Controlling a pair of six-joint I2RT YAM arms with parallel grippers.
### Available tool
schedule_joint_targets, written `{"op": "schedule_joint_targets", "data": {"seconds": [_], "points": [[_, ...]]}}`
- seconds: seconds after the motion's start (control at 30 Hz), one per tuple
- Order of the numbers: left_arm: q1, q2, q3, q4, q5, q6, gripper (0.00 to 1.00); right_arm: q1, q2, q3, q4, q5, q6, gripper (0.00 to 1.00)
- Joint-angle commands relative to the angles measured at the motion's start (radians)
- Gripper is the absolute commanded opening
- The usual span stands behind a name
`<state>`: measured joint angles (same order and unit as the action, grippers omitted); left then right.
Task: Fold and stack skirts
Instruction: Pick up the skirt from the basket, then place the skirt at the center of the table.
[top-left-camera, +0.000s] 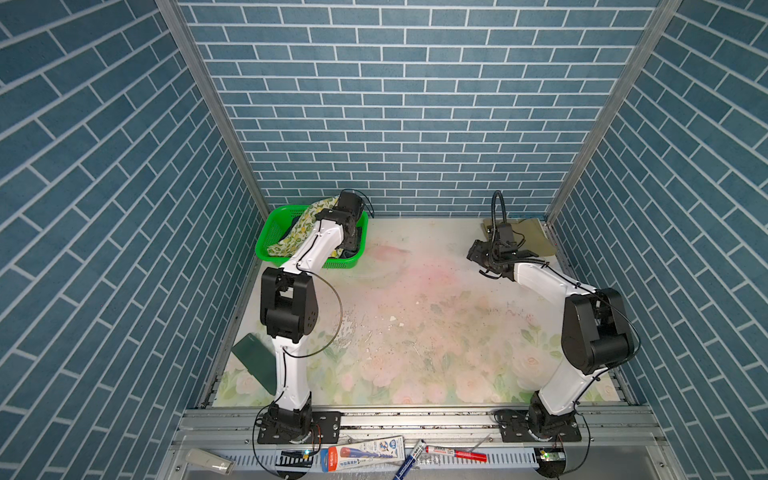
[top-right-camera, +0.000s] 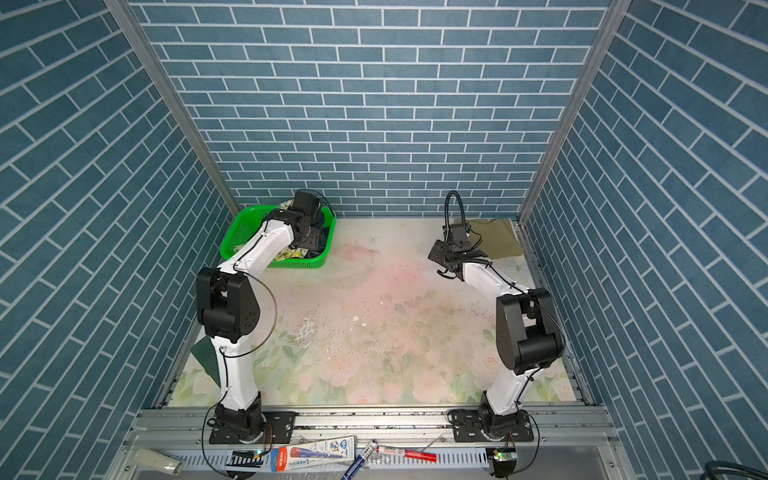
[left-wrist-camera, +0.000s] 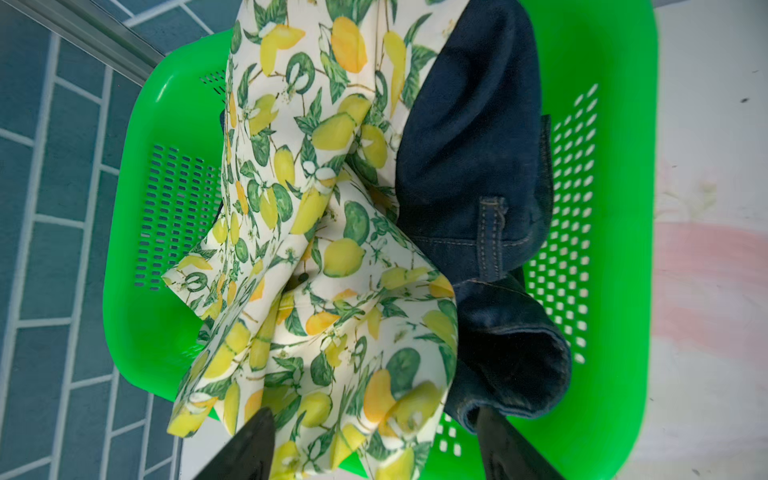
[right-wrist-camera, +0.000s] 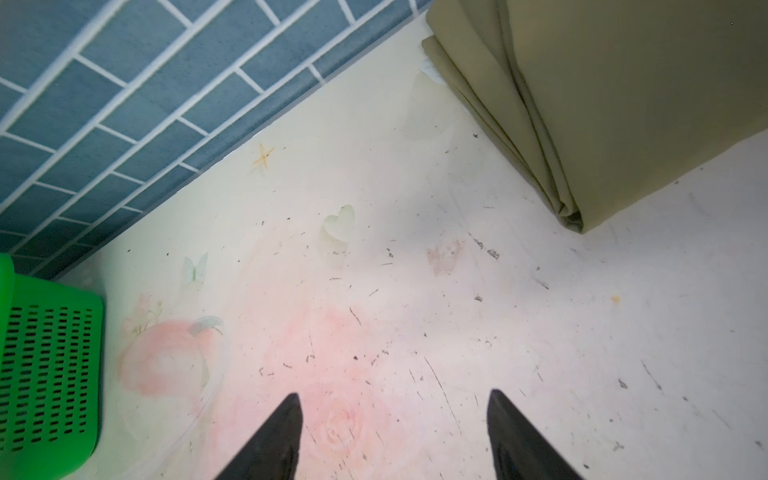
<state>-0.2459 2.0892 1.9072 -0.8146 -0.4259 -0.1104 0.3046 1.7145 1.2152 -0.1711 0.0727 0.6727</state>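
Observation:
The cream lemon-print skirt (left-wrist-camera: 324, 249) and the dark navy denim skirt (left-wrist-camera: 469, 145) lie crumpled together in the green basket (left-wrist-camera: 615, 208). My left gripper (left-wrist-camera: 374, 415) hangs over the basket with its jaws apart. A fold of lemon-print cloth lies between its fingers, unpinched, and the denim hem sits by one fingertip. The olive-khaki skirt (right-wrist-camera: 623, 104) lies folded in the back right corner (top-left-camera: 530, 237). My right gripper (right-wrist-camera: 395, 395) is open and holds nothing, low over bare table to the left of that skirt (top-left-camera: 473, 251).
The basket (top-left-camera: 270, 232) stands in the back left corner against the brick wall. A dark green board (top-left-camera: 253, 361) leans at the front left by the left arm. Pens and a tube (top-left-camera: 365, 453) lie on the front rail.

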Motion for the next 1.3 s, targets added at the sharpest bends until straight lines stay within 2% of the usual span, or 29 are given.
{"op": "schedule_joint_targets", "data": {"seconds": [0.0, 0.03, 0.07, 0.1, 0.3, 0.5, 0.6, 0.73, 0.83, 1.03, 1.17, 1.27], "points": [[0.012, 0.054, 0.041, 0.024, -0.018, 0.038, 0.56, 0.017, -0.084, -0.033, 0.015, -0.003, -0.064, 0.64], [0.017, 0.070, 0.055, 0.033, -0.012, 0.036, 0.40, 0.021, -0.105, -0.038, 0.012, 0.003, -0.069, 0.62], [0.021, 0.080, 0.076, 0.035, -0.009, 0.033, 0.16, 0.025, -0.123, -0.042, 0.012, 0.007, -0.075, 0.59], [0.025, 0.089, 0.103, 0.027, 0.005, 0.030, 0.00, 0.027, -0.145, -0.046, 0.007, 0.004, -0.080, 0.56], [0.033, 0.012, 0.268, -0.039, 0.016, 0.040, 0.00, 0.026, -0.259, -0.079, -0.025, 0.064, -0.099, 0.51], [0.048, -0.138, 0.398, -0.089, 0.017, 0.066, 0.00, 0.027, -0.271, -0.076, -0.030, 0.044, -0.090, 0.51], [0.048, -0.199, 0.468, -0.097, 0.087, 0.051, 0.00, 0.027, -0.278, -0.064, -0.037, 0.041, -0.094, 0.51], [0.047, -0.302, 0.466, -0.050, 0.293, -0.022, 0.00, 0.027, -0.310, -0.045, -0.055, 0.057, -0.108, 0.52], [0.033, -0.375, 0.426, 0.003, 0.449, -0.075, 0.00, 0.026, -0.334, -0.023, -0.084, 0.077, -0.122, 0.52], [-0.055, -0.513, 0.296, 0.101, 0.633, -0.147, 0.00, 0.024, -0.387, -0.011, -0.114, 0.108, -0.137, 0.53], [-0.104, -0.629, 0.015, 0.266, 0.725, -0.245, 0.00, 0.018, -0.416, -0.018, -0.140, 0.127, -0.136, 0.54], [-0.131, -0.651, -0.179, 0.330, 0.719, -0.273, 0.00, 0.011, -0.433, -0.024, -0.156, 0.127, -0.137, 0.56]]}}
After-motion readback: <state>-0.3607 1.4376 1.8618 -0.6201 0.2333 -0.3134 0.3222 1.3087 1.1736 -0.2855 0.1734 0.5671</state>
